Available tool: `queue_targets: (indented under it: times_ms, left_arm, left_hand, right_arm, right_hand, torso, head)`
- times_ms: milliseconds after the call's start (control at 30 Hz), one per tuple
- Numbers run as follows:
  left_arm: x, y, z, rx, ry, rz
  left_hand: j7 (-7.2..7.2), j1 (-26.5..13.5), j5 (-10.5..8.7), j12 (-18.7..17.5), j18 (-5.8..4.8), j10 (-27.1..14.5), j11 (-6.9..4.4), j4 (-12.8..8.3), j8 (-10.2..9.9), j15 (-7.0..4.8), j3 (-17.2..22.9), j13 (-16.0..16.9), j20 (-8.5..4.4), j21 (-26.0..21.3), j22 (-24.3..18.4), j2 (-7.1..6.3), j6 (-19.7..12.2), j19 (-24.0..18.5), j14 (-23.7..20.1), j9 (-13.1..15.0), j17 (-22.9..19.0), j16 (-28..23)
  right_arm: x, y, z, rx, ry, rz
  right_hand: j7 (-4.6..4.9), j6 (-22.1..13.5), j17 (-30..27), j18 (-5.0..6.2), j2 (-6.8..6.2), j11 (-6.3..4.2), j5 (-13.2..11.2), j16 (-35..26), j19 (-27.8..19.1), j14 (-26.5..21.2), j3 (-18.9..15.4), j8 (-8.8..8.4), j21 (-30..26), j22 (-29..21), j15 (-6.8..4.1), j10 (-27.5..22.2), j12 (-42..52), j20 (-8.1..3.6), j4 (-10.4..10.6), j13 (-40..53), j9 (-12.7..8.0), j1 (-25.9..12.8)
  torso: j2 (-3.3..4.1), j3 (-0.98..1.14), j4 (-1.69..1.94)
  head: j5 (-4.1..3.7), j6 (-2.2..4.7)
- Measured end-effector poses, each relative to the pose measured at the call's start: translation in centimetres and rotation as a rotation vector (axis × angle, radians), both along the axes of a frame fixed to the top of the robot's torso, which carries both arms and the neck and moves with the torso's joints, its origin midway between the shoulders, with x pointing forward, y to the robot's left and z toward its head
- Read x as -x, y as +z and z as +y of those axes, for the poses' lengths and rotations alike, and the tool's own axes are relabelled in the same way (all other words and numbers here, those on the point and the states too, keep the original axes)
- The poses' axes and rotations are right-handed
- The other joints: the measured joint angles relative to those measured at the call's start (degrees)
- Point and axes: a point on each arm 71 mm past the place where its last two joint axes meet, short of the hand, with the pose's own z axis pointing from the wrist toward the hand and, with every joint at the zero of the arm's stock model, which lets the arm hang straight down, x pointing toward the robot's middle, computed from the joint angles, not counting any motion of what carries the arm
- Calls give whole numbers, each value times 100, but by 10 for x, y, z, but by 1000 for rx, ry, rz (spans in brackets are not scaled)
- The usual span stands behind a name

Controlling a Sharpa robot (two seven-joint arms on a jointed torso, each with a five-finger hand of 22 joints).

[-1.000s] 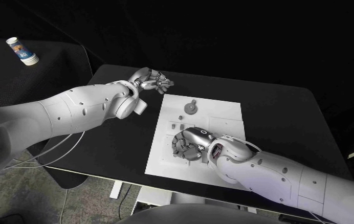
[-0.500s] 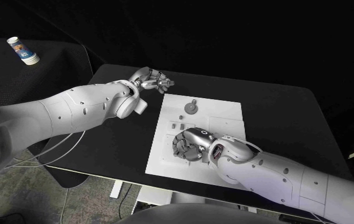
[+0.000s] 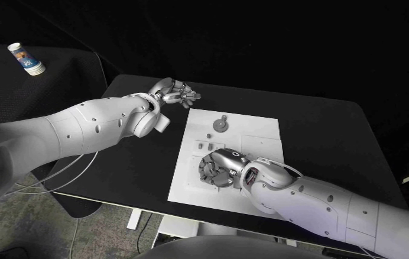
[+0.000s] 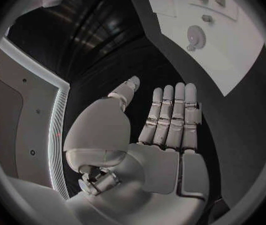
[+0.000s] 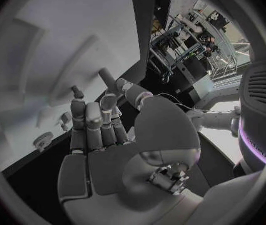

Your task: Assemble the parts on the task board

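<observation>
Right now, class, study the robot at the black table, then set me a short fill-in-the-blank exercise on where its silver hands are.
1. The right hand is over the white ____.
2. The left hand hovers over the bare black ____.
3. The left hand's fingers are straight and hold ____.

Missing words: task board; table; nothing

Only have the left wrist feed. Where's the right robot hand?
Observer: The right robot hand is over the near left part of the task board.
Operator: Holding a part?
Observer: Looks like it. In the right wrist view its fingers are curled in.
Operator: Any parts near it?
Observer: Yes, small grey parts lie on the board just beyond that hand.
</observation>
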Motion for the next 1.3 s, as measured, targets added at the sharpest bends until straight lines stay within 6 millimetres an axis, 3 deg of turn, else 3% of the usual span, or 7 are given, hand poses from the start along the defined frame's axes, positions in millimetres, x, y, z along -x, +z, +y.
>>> queue_targets:
  times_ms: [1300]
  left_arm:
    - [0,0,1,-1,2,1]
  left_hand:
    - [0,-21,0,0,0,0,0,0,0,0,0,-2,0,0,0,20,0,0,0,-2,-4,0]
  right_arm:
    - [-4,0,-4,37,16,-35]
  right_hand:
    - [0,0,-4,0,-6,0,15,0,0,16,-12,0,0,0,0,0,0,0,6,-14,1,-3]
  torso:
    - [2,3,-2]
  head:
    - [0,-42]
